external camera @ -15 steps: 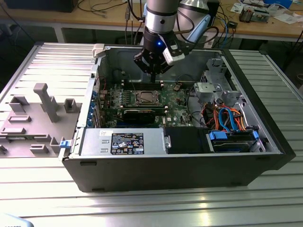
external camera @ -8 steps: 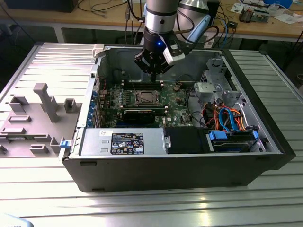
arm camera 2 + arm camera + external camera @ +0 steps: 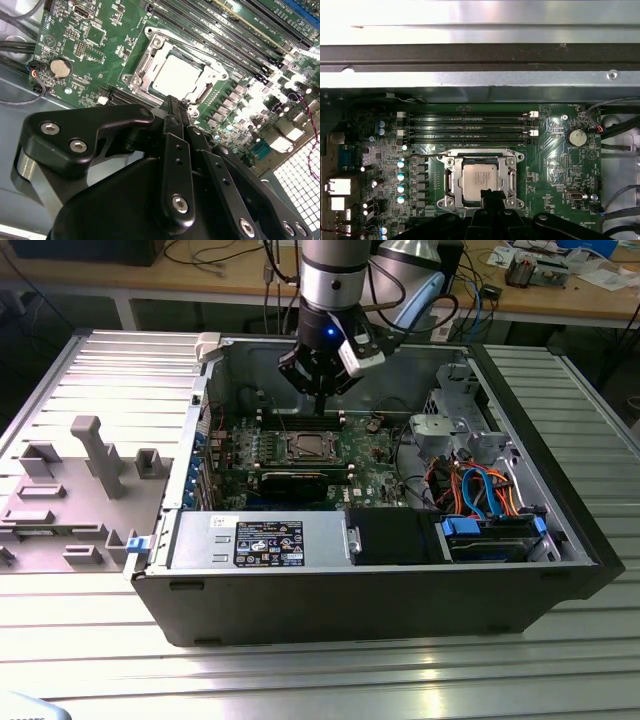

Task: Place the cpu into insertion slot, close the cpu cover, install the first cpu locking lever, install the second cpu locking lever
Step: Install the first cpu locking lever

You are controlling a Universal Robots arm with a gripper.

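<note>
Gripper (image 3: 172,102) hangs over the motherboard (image 3: 555,165) with its fingers pressed together and nothing between them, the tips near one edge of the insertion slot (image 3: 441,202). The cpu (image 3: 481,179) lies inside the slot, framed by the cpu cover (image 3: 480,156), which lies flat. Long memory slots (image 3: 470,127) run beyond it.

The ribbed metal counter (image 3: 300,680) carries an open computer case (image 3: 360,600); a grey holder (image 3: 60,510) lies at the exterior view's left.

A ribbed metal table (image 3: 320,680) stands brightly lit before a long wooden workbench (image 3: 100,275) strewn with cables (image 3: 215,254).
</note>
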